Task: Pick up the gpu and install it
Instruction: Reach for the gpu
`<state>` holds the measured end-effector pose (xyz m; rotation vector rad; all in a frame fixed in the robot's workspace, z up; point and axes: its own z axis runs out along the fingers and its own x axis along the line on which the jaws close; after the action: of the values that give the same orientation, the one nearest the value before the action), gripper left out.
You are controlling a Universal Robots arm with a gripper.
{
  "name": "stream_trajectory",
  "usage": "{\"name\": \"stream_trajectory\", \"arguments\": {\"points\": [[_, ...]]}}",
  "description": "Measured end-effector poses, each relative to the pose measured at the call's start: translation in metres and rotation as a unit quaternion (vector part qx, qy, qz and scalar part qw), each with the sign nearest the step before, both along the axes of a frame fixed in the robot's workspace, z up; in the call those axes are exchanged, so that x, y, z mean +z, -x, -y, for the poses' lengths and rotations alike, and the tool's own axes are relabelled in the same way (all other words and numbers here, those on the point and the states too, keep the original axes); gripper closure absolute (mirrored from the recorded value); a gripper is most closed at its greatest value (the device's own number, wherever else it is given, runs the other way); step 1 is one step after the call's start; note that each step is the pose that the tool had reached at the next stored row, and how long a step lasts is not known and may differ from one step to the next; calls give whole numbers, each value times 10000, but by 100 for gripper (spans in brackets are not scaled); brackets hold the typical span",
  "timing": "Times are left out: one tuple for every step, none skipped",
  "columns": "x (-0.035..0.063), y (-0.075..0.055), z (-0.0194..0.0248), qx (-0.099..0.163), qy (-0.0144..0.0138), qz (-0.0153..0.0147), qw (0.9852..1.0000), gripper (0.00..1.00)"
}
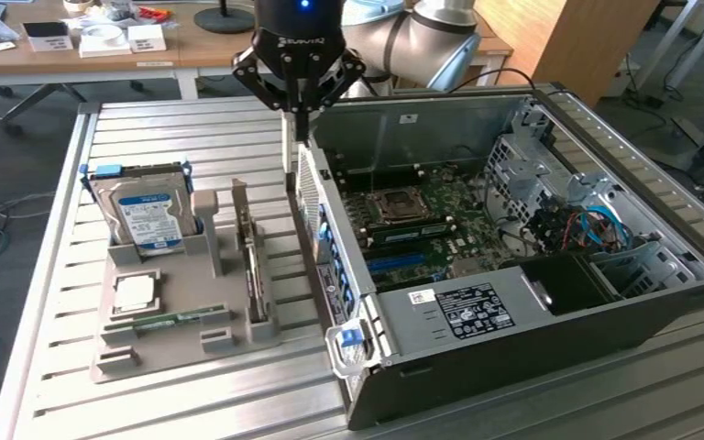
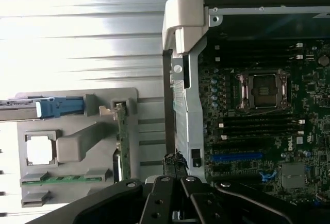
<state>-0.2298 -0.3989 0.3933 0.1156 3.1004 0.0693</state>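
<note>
Although pressed fully together, clamps on nothing at the gripper (image 1: 289, 160). Hangs point-down just above the wall rim of the open computer case (image 1: 511, 367), on the side facing the grey fixture (image 1: 144, 362). Carries pale lettering across the black gripper body, too blurred to read with certainty. Looks down in the wrist view past the closed tips onto the rim of the case wall.

Outward to the exterior view's left, finds the gpu (image 1: 252, 266) standing upright on its long edge in a slot of the fixture, untouched and apart from the gripper. Reads as a thin flat card, tan-brown on the face that shows in the exterior view, and offers only a narrow greenish edge from above.

Farther along the fixture, props a silver hard drive (image 1: 144, 215) upright with a blue-and-white label, print too small to make out. Lays a square processor chip (image 1: 136, 293) flat below it, and stands a short green memory stick (image 1: 162, 321) on edge beside that.

Inside the case, exposes the green motherboard (image 1: 413, 229) with its open processor socket. Bears a black label (image 1: 475, 312) with white print near the front, plus a small white sticker (image 1: 420, 296), neither legible.
</note>
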Motion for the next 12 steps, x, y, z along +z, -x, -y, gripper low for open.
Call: {"name": "stream_trajectory", "arguments": {"points": [[0,23,0,0,0,2,10000,89],[-1,48,0,-1,-1,4,10000,89],[0,67,0,0,0,3,10000,89],[-1,86,0,0,0,3,10000,89],[-1,106,0,0,0,4,10000,89],[-1,127,0,0,0,3,10000,89],[-1,147,0,0,0,3,10000,89],[-1,169,0,0,0,3,10000,89],[-2,189,0,1,0,3,10000,89],[-2,211,0,0,0,3,10000,89],[-2,238,0,0,0,3,10000,89],[-2,267,0,-1,0,3,10000,89]]}}
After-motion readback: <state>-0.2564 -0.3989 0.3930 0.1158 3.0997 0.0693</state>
